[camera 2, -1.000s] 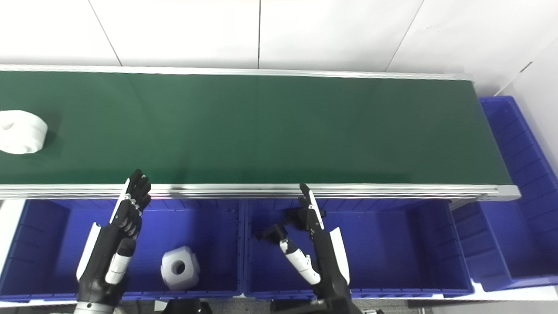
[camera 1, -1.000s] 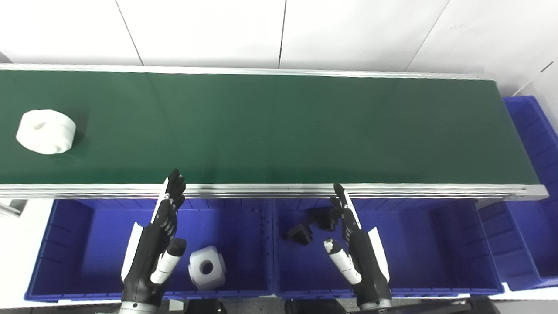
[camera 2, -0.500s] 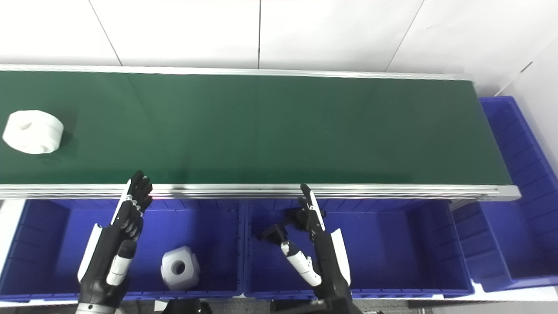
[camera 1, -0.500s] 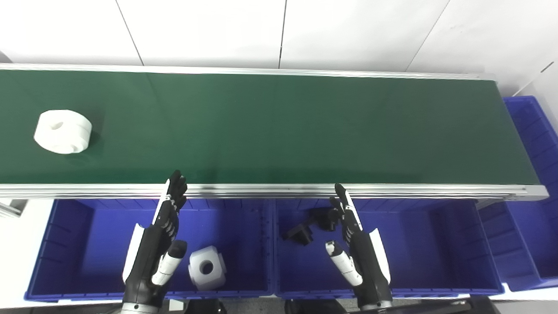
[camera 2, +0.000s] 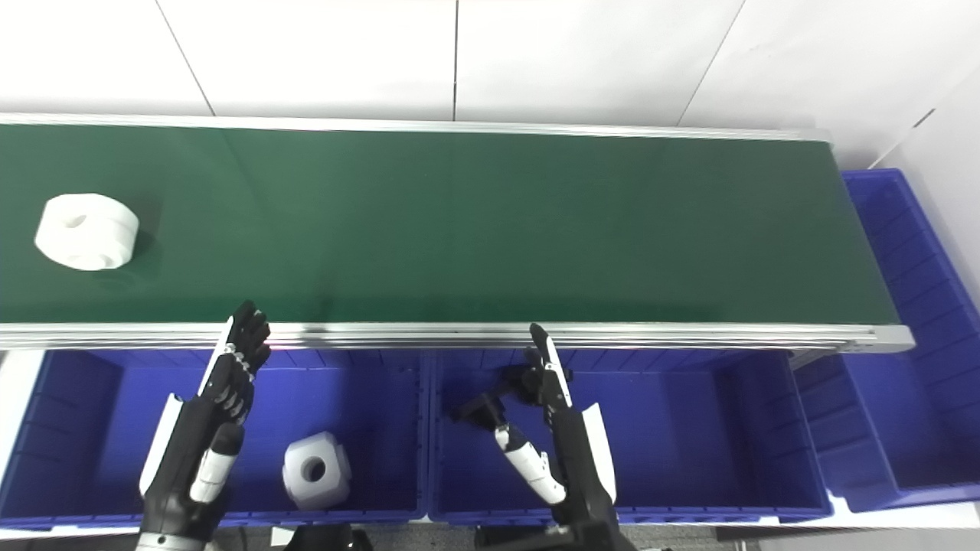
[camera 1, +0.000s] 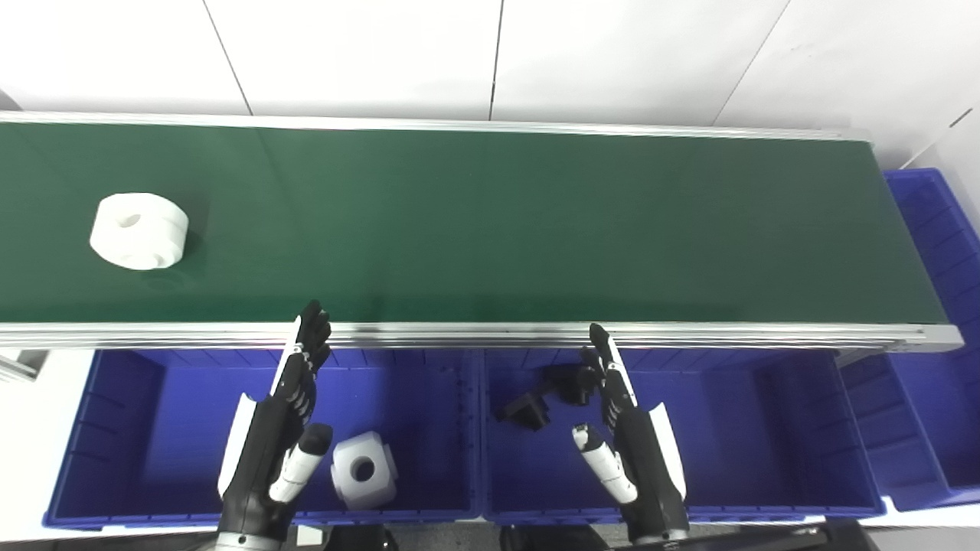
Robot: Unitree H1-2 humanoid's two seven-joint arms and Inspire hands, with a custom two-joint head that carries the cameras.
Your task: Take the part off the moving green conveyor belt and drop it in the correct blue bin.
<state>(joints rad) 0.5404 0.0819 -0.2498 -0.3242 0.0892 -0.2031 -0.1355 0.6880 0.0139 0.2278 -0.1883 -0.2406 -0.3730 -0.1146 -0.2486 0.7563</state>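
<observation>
A white round part with a centre hole (camera 1: 139,230) lies on the green conveyor belt (camera 1: 490,222) at its left end. My left hand (camera 1: 279,428) is open and empty, held over the left blue bin (camera 1: 122,428), fingertips near the belt's front rail. My right hand (camera 1: 628,444) is open and empty over the middle blue bin (camera 1: 750,436). Both hands are well to the right of the white part and below the belt.
The left bin holds a white cube-like part with a hole (camera 1: 364,469). The middle bin holds black parts (camera 1: 547,394). Another blue bin (camera 1: 934,321) stands at the belt's right end. An aluminium rail (camera 1: 490,334) edges the belt's front.
The white part has ridden the belt to the right. Both hands have stayed almost still, open over their bins.
</observation>
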